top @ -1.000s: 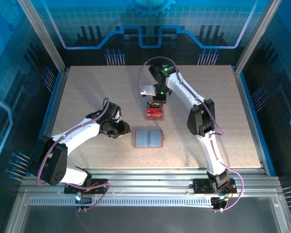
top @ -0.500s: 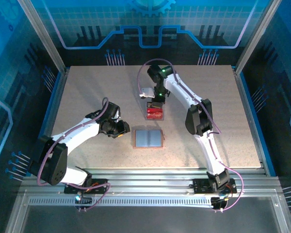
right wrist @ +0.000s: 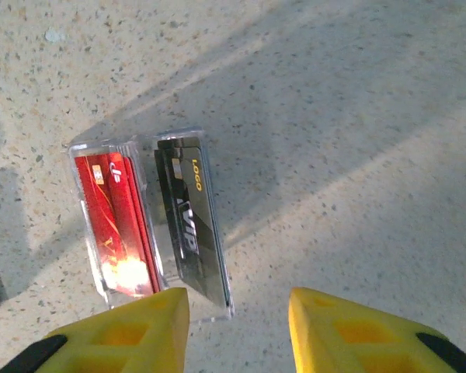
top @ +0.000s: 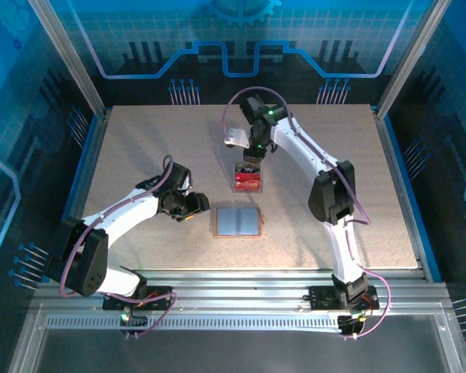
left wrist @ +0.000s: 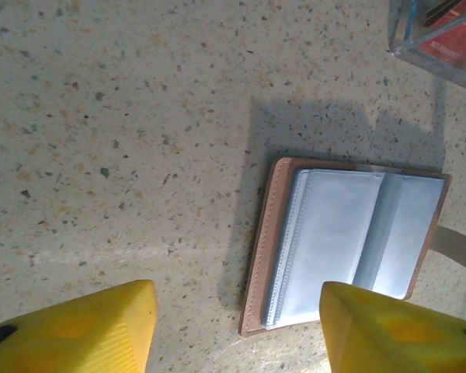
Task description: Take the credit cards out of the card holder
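The card holder (top: pixel 237 222) lies open and flat mid-table, pale grey-blue inside up, with a brown rim (left wrist: pixel 258 249). Red credit cards (right wrist: pixel 113 221) and a black one (right wrist: pixel 188 217) stand in a clear plastic container (top: pixel 236 177) just beyond it. My left gripper (top: pixel 189 210) is open to the left of the holder; in the left wrist view its yellow fingers (left wrist: pixel 85 334) straddle the holder's near corner (left wrist: pixel 252 330) from above, nothing held. My right gripper (top: pixel 249 155) hangs open and empty over the container's far end, its fingers (right wrist: pixel 120 338) apart above the table.
The clear container (right wrist: pixel 101 149) has two compartments, red cards left and black card right in the right wrist view; its corner (left wrist: pixel 419 35) shows in the left wrist view. Speckled tabletop (top: pixel 140 140) spreads around, bounded by the frame rails (top: pixel 241 280).
The right gripper opened, leaving the card in the container, and drew back a little toward the far side. The left gripper's fingers spread wider; the holder stayed put.
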`<move>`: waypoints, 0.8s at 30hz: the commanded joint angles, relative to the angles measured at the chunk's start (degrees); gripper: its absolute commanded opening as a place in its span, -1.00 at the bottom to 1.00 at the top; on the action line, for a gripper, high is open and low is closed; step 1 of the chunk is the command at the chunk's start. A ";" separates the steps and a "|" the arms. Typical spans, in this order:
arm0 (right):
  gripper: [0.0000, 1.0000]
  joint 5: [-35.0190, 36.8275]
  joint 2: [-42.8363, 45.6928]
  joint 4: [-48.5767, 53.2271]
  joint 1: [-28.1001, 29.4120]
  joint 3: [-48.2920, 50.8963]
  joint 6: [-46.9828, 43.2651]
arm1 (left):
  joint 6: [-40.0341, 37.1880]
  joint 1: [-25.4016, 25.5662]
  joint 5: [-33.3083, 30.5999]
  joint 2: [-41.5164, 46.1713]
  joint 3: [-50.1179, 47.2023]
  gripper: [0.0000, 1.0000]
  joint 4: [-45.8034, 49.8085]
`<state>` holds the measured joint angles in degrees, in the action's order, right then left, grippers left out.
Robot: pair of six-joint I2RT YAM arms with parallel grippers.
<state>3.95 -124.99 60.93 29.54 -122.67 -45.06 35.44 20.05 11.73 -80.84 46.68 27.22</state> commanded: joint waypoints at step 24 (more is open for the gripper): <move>0.99 4.99 42.96 -60.45 -18.39 76.00 34.85 | -19.67 -11.08 -30.96 7.91 -3.00 0.99 -11.86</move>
<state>10.68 -84.20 12.80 13.21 -51.53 -17.02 20.69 9.63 -10.63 -74.41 45.82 20.82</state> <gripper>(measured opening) 0.996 0.994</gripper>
